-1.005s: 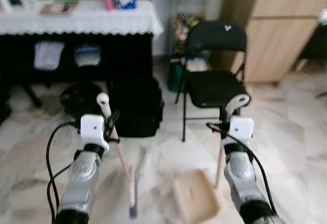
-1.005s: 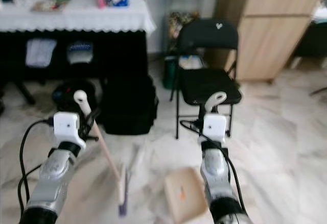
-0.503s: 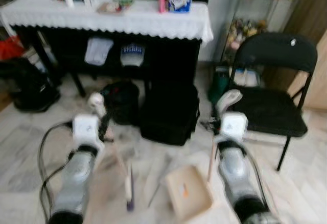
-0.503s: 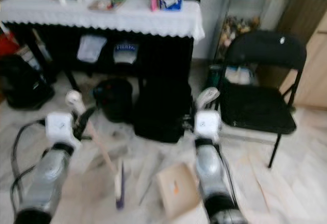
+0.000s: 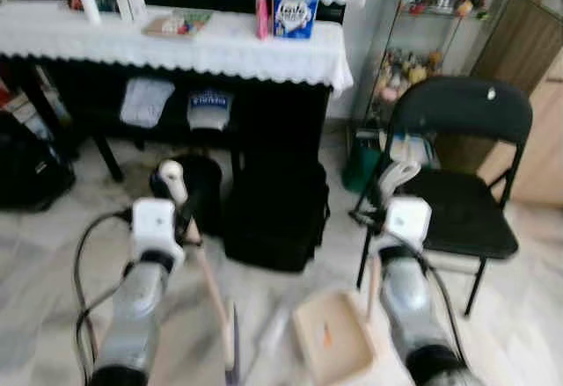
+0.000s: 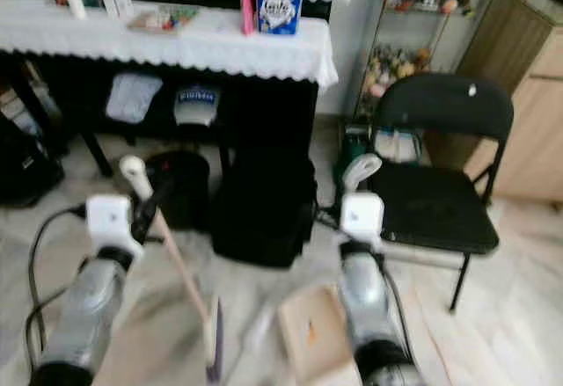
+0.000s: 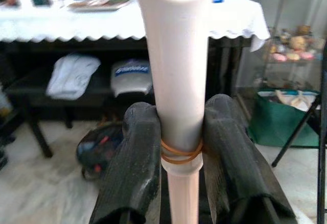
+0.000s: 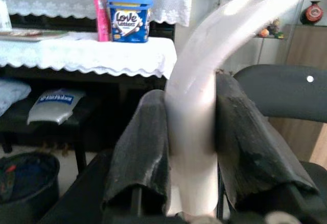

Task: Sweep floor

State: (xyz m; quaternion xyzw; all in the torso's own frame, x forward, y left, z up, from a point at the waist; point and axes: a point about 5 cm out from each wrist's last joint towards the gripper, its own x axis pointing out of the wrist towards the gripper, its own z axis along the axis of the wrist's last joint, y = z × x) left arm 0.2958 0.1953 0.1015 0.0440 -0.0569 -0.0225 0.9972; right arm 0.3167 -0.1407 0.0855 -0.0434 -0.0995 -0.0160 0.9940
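My left gripper [image 7: 180, 147] is shut on the pale handle of a broom [image 5: 204, 267]; the stick slants down to its head [image 5: 230, 351] on the marble floor. In the left wrist view both black fingers [image 7: 138, 168] press against the handle [image 7: 176, 81]. Shut on the curved white handle [image 8: 204, 106] of a beige dustpan [image 5: 331, 344], my right gripper [image 8: 191, 147] holds the pan low over the floor in front of me. A small orange scrap [image 5: 327, 333] lies inside the pan.
A black folding chair [image 5: 457, 184] stands ahead on the right. Ahead on the left is a dark table with a white lace cloth [image 5: 176, 43]; a black bag [image 5: 274, 210] and a dark bin [image 5: 198, 184] sit under it. A wooden cabinet [image 5: 528, 87] is far right.
The camera has swung, so the table sits more central and the chair further right than a second ago. Both grippers keep their hold on broom and dustpan.
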